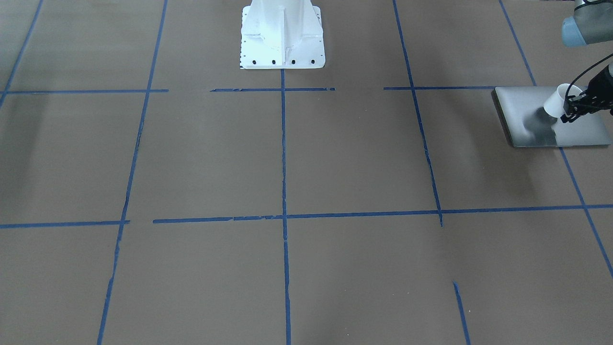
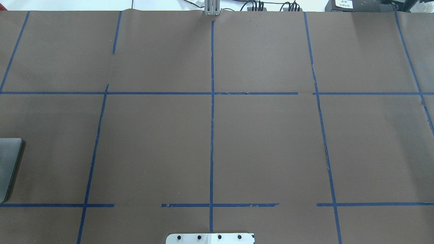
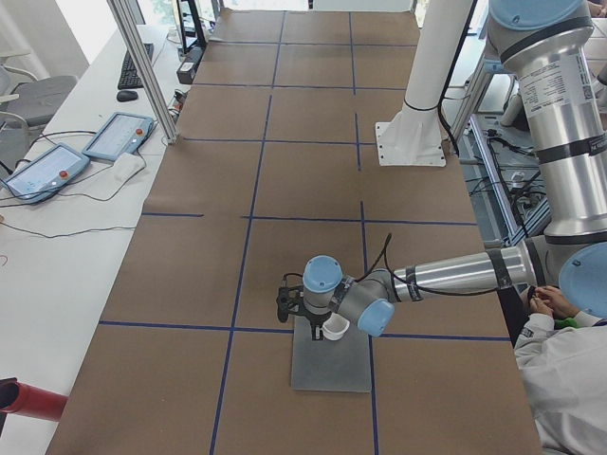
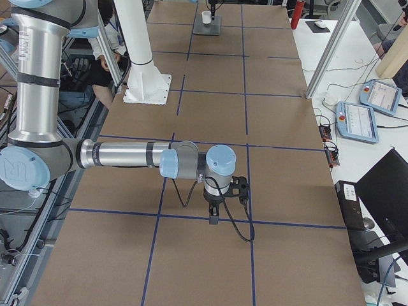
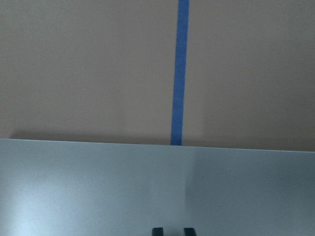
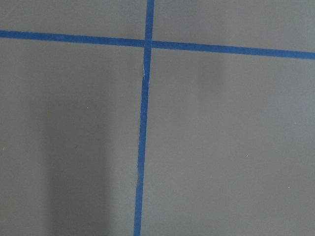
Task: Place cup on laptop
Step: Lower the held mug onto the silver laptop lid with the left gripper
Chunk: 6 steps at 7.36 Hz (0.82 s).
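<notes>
1. Cup (image 1: 556, 101) is upright at the laptop (image 1: 586, 135), with the left gripper (image 1: 572, 109) apparently pinched almost closed on its rim
2. Let go upright, it should stay standing on the laptop
3. Whether its base touches the laptop is unclear, and the overhead view crops it out
4. Right gripper (image 4: 213, 220) shows side-on only, so its opening cannot be told
</notes>
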Available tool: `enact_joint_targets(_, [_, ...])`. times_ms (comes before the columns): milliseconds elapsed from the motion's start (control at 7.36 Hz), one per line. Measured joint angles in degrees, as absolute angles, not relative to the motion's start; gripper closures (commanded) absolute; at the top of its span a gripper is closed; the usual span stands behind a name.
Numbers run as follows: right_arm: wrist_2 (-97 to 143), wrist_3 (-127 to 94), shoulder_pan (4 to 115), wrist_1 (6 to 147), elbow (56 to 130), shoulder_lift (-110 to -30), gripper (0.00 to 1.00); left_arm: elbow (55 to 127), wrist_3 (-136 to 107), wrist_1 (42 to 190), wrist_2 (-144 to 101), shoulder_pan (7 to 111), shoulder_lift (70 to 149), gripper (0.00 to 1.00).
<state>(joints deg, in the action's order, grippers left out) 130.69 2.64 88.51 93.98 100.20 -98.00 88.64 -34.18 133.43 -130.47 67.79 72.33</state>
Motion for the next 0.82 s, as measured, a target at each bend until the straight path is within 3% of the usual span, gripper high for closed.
enact_joint_targets(272, [130.69,2.64,88.5,93.96,100.2,-98.0,0.0,88.61,-34.05,133.48,-130.51,67.77,72.33,0.11])
enact_joint_targets(408, [130.69,2.64,88.5,93.97,100.2,-98.0,0.0,88.6,-33.76,133.48,-130.52,67.77,72.33,0.0])
enact_joint_targets(816, [130.69,2.64,88.51,93.99,100.2,-98.0,0.0,89.41,-33.21,133.21,-130.59,67.88,72.35,0.0])
